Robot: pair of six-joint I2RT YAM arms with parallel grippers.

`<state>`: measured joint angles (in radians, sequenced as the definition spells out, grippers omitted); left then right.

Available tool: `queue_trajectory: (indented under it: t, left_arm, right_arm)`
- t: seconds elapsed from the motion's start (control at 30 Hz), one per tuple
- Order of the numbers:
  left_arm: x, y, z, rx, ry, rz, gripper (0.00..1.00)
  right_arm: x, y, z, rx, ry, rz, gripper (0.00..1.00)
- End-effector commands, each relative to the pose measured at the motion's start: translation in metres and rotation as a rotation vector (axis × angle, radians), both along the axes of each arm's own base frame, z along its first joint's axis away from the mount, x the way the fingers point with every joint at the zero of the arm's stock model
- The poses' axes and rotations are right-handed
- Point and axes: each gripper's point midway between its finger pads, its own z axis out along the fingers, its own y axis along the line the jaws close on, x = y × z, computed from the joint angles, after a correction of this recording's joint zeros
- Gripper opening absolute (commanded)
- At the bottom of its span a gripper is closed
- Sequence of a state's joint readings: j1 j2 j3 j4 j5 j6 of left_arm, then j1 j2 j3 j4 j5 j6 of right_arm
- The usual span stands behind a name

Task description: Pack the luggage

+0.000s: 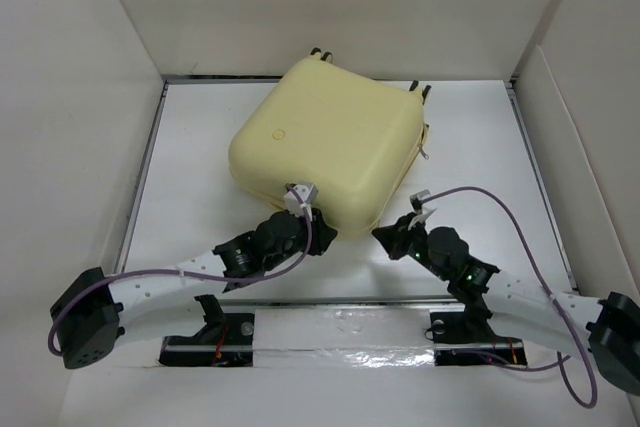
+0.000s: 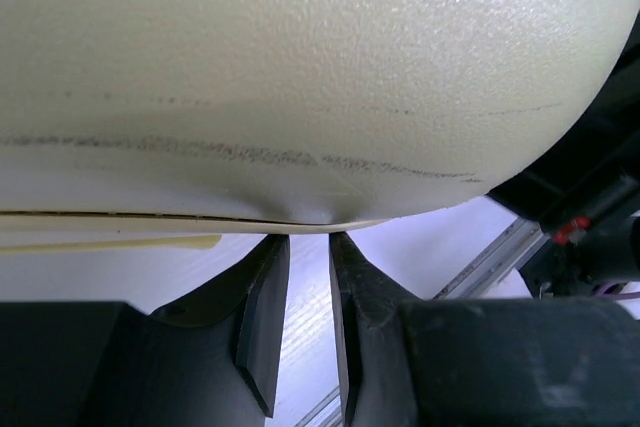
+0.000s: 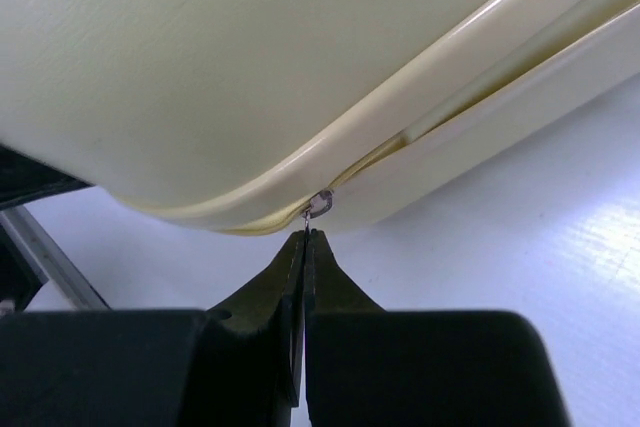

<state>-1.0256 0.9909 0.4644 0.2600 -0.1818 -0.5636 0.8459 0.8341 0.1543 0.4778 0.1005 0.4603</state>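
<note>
Luggage (image 1: 325,142), a small pale yellow hard-shell suitcase with rounded corners, lies flat and closed near the back middle of the white table (image 1: 480,147), with both arms at its near edge.

Its small black wheels (image 1: 320,52) point toward the far wall. The right gripper (image 3: 303,237) is at the near right corner, its black fingers pressed together on the small silver zipper pull (image 3: 318,204) that hangs from the seam between the two shell halves. The left gripper (image 2: 310,239) is at the near edge, close to the same corner. Its fingers stand only narrowly apart, with their tips up against the shell's lower rim. They do not pinch that rim.
</note>
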Motion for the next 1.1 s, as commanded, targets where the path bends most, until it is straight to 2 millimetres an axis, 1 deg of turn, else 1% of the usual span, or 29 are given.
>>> queue_trajectory:
  t: [0.0,0.03,0.13,0.17,0.2,0.23,0.27,0.3,0.33,0.37,0.43,0.47,0.5,0.53,0.57,0.6,0.63,0.67,0.73,0.77,0.8,0.83,0.87,0.9,0.93,0.97,1.0,1.03,1.07]
  left_arm:
    - [0.038,-0.024,0.077,-0.175,-0.176,0.073,0.19]
    - [0.041,-0.028,0.08,-0.18,-0.18,0.077,0.19]
    - [0.047,-0.036,0.096,-0.222,-0.205,0.08,0.19]
    - [0.049,-0.039,0.093,-0.214,-0.201,0.081,0.19]
    - [0.05,-0.043,0.095,-0.224,-0.202,0.077,0.19]
    - [0.051,-0.047,0.099,-0.24,-0.2,0.069,0.19]
    - [0.049,-0.055,0.093,-0.236,-0.184,0.042,0.19]
    - [0.049,-0.061,0.095,-0.251,-0.18,0.024,0.19]
    - [0.049,-0.067,0.1,-0.268,-0.174,0.012,0.19]
    - [0.05,-0.072,0.096,-0.257,-0.164,0.004,0.18]
    - [0.048,-0.078,0.102,-0.257,-0.168,-0.009,0.18]
    - [0.048,-0.075,0.107,-0.264,-0.176,0.0,0.18]
    - [0.05,-0.071,0.111,-0.265,-0.185,0.021,0.18]
    - [0.051,-0.064,0.11,-0.245,-0.182,0.045,0.18]
    - [0.056,-0.05,0.125,-0.266,-0.207,0.096,0.19]
    - [0.06,-0.04,0.131,-0.276,-0.21,0.124,0.2]
    - [0.075,-0.021,0.129,-0.266,-0.201,0.186,0.2]
    - [0.08,-0.01,0.138,-0.298,-0.201,0.208,0.22]
    - [0.09,-0.003,0.147,-0.326,-0.191,0.23,0.23]
    - [0.095,-0.006,0.142,-0.31,-0.176,0.233,0.23]
    - [0.098,-0.009,0.142,-0.305,-0.172,0.23,0.23]
    - [0.099,-0.017,0.148,-0.316,-0.177,0.217,0.23]
    - [0.102,-0.026,0.141,-0.3,-0.167,0.213,0.24]
    - [0.102,-0.033,0.138,-0.283,-0.158,0.204,0.24]
    - [0.106,-0.038,0.15,-0.277,-0.181,0.192,0.25]
    - [0.108,-0.038,0.143,-0.237,-0.163,0.229,0.28]
    - [0.107,-0.037,0.143,-0.228,-0.154,0.227,0.3]
    - [0.104,-0.037,0.145,-0.227,-0.159,0.211,0.38]
    - [0.101,-0.033,0.148,-0.224,-0.162,0.21,0.43]
  right_arm:
    - [-0.038,0.027,0.012,0.046,0.117,0.118,0.0]
    - [-0.051,0.033,0.008,0.027,0.16,0.146,0.0]
    - [-0.074,0.045,0.004,0.008,0.218,0.199,0.0]
    - [-0.09,0.055,0.01,0.016,0.239,0.242,0.0]
    - [-0.097,0.061,0.007,0.003,0.255,0.253,0.0]
    - [-0.098,0.066,0.011,0.008,0.247,0.24,0.0]
    - [-0.109,0.077,0.019,0.028,0.248,0.268,0.0]
    - [-0.109,0.088,0.036,0.061,0.234,0.267,0.0]
    - [-0.102,0.093,0.034,0.046,0.226,0.217,0.0]
    - [-0.098,0.101,0.044,0.081,0.211,0.194,0.0]
    - [-0.08,0.111,0.056,0.132,0.181,0.108,0.0]
    - [-0.075,0.118,0.076,0.226,0.157,0.095,0.0]
    - [-0.073,0.121,0.086,0.279,0.143,0.093,0.0]
    - [-0.076,0.122,0.087,0.306,0.133,0.104,0.0]
    - [-0.078,0.125,0.103,0.375,0.114,0.125,0.0]
    - [-0.079,0.125,0.104,0.374,0.106,0.136,0.0]
    - [-0.083,0.123,0.1,0.368,0.11,0.143,0.0]
    - [-0.088,0.12,0.106,0.394,0.103,0.16,0.0]
    - [-0.092,0.121,0.108,0.419,0.098,0.187,0.0]
    - [-0.094,0.126,0.115,0.424,0.095,0.203,0.0]
    - [-0.092,0.136,0.106,0.379,0.096,0.204,0.0]
    - [-0.092,0.147,0.108,0.355,0.087,0.222,0.0]
    - [-0.091,0.157,0.106,0.321,0.078,0.225,0.0]
    - [-0.092,0.174,0.109,0.308,0.071,0.233,0.0]
    - [-0.093,0.18,0.109,0.312,0.065,0.234,0.0]
    - [-0.087,0.179,0.117,0.353,0.045,0.182,0.0]
    - [-0.088,0.175,0.104,0.335,0.052,0.18,0.0]
    - [-0.087,0.169,0.102,0.341,0.055,0.169,0.0]
    - [-0.087,0.163,0.095,0.332,0.067,0.157,0.0]
